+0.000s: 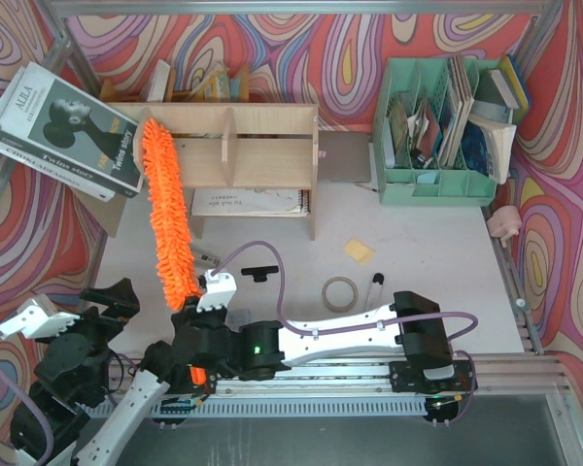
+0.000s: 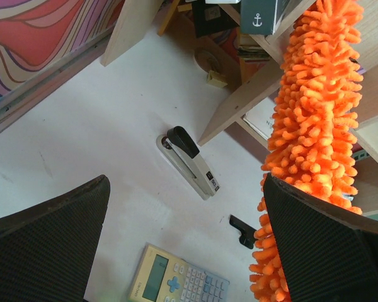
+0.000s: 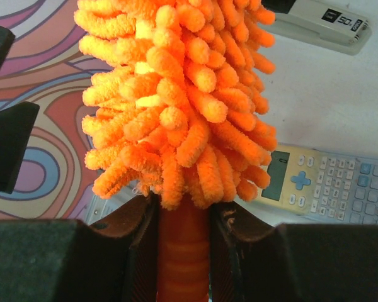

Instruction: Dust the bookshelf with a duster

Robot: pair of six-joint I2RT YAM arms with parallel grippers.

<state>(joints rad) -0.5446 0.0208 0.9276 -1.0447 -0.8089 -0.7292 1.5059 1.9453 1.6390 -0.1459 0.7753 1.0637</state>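
The light plywood bookshelf (image 1: 262, 121) stands at the back of the table, and its boards also show in the left wrist view (image 2: 239, 104). The fluffy orange duster (image 1: 167, 214) runs from my right gripper (image 1: 212, 289) up to the shelf's left end, its tip lying on the top board. In the right wrist view my right gripper (image 3: 183, 264) is shut on the duster's ribbed orange handle (image 3: 183, 251), just below the fluff (image 3: 176, 94). My left gripper (image 1: 112, 299) hangs wide open at the left, holding nothing (image 2: 186, 251). The duster (image 2: 315, 126) passes beside its right finger.
A stapler (image 2: 189, 163), a calculator (image 2: 176, 283) and a black clip (image 2: 242, 229) lie on the table under the arms. A mint-green file organizer (image 1: 437, 136) stands at the back right, and stacked books (image 1: 63, 126) lean at the back left. A tape roll (image 1: 340, 291) and a yellow note (image 1: 360, 250) lie mid-table.
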